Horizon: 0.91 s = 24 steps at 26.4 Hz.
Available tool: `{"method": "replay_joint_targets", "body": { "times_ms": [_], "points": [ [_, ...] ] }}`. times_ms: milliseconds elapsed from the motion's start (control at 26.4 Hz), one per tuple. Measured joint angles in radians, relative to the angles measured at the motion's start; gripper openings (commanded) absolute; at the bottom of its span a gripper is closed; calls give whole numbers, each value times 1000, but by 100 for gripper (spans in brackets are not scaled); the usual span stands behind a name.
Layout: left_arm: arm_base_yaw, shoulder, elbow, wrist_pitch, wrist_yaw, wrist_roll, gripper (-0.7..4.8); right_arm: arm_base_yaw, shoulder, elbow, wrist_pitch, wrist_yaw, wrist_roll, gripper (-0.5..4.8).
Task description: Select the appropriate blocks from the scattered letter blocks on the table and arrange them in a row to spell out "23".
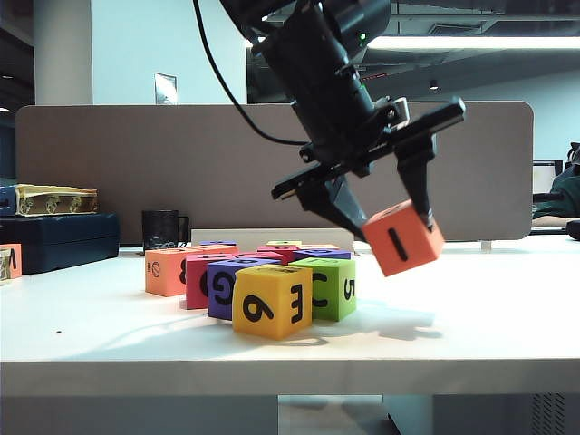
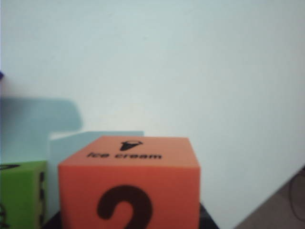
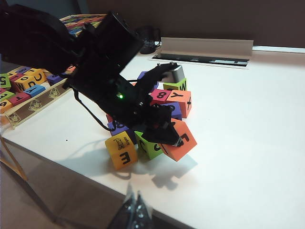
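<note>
Up above the white table [image 1: 471,317], clear of the surface: an orange block [image 1: 403,237], tilted, pinched between the two black fingers of the left gripper [image 1: 399,227], jaws closed on its sides. On the side facing the outside camera, a black "I"; from the left wrist camera, a "2" on the near face of the same block [image 2: 128,191] and "ice cream" with a small picture on the face above it. Just left of it and lower, resting on the table, a cluster of loose blocks: yellow block [image 1: 272,301] with "9" and "E" at the front, lime green block [image 1: 331,288] with "C" and "5" beside it, purple block [image 1: 228,285] behind. At the near table edge in the right wrist camera, the right gripper [image 3: 135,210], well apart from the blocks, fingertips together, holding nothing.
</note>
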State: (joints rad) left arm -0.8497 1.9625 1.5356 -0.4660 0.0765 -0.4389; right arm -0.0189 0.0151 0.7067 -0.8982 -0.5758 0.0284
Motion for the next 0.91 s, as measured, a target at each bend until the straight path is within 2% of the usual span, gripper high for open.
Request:
{"method": "replay_joint_targets", "body": {
  "times_ms": [190, 493, 910],
  "points": [
    [0, 4, -1, -44, -56, 1, 241, 0, 0, 0, -1, 0, 0, -1],
    [27, 2, 3, -163, -211, 69, 242, 0, 0, 0, -1, 0, 0, -1],
    [163, -7, 13, -280, -231, 116, 242, 0, 0, 0, -1, 0, 0, -1]
  ]
}}
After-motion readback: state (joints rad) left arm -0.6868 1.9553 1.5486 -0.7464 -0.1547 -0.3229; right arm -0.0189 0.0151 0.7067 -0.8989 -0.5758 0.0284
